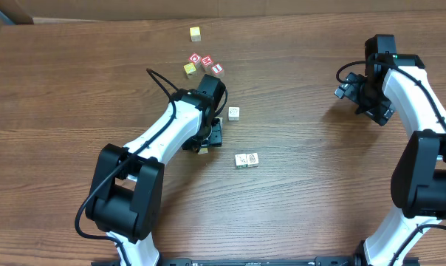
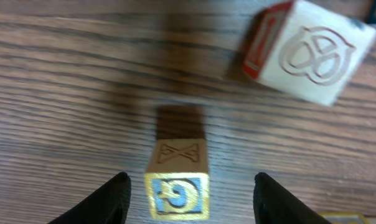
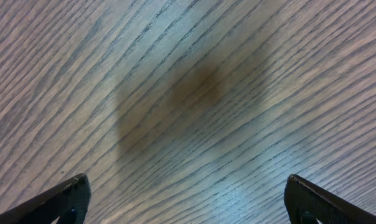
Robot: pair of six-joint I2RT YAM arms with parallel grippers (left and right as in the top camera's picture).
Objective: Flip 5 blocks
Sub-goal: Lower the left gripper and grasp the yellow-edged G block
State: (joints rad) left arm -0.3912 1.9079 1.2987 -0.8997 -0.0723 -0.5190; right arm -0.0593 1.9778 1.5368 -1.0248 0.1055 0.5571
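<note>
**L hand released, block loose between its fingers**

L hand point(image 2: 189, 186) is open low over the desk point(image 1: 60, 111). A block point(image 2: 177, 179) stands btwn the fingers point(image 2: 110, 202) w/ a gap on each side, so nothing is gripped. It shows a yellow-and-blue letter face toward the cam & a brown carved face on its side. A 2nd block point(image 2: 312, 53), cream carved face w/ a red side, sits skewed beyond it at upper right of the wrist view.

Overhead: a cream block point(image 1: 234, 113) lies near the L arm point(image 1: 164, 133). A touching pair point(image 1: 246, 159) lies nearer the front. A yellow one point(image 1: 190, 69) sits beside three red-and-white cubes point(image 1: 207, 62), & a lone yellow-topped cube point(image 1: 196, 33) is apart at the back.

R hand point(image 3: 187, 186) is spread wide over desk wood at right. It holds nothing & is well apart from every block.
</note>
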